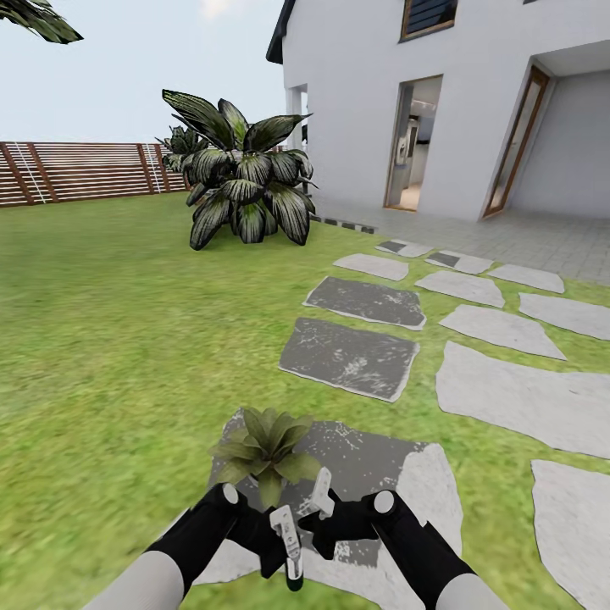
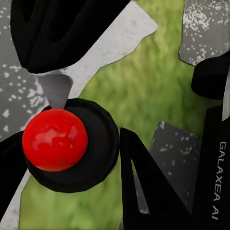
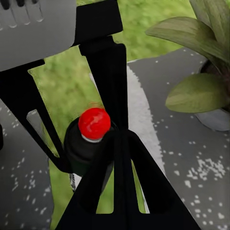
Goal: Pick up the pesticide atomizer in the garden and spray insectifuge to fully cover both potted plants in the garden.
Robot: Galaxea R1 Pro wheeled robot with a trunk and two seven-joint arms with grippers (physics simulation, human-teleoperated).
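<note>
Faced a green lawn (image 1: 102,322), with grey stepping stones (image 1: 352,356) running toward 1 o'clock. Had a potted plant (image 1: 264,453) on the nearest stone at 6 o'clock. Gripped the sprayer (image 3: 84,148) in the left gripper (image 1: 286,534), just below that plant. Showed the right gripper (image 3: 120,136) pinched together and empty, at the sprayer's 3 o'clock.

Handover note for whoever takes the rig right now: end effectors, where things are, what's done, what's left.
Left end effector: seems shut on the pesticide atomizer, black body with a red knob.
Right end effector: close beside it, state unclear.
One potted plant stands on a stepping stone just ahead of both arms.
Done: atomizer picked up.
Left: spray this plant fully, then find and spray the second one.
</note>
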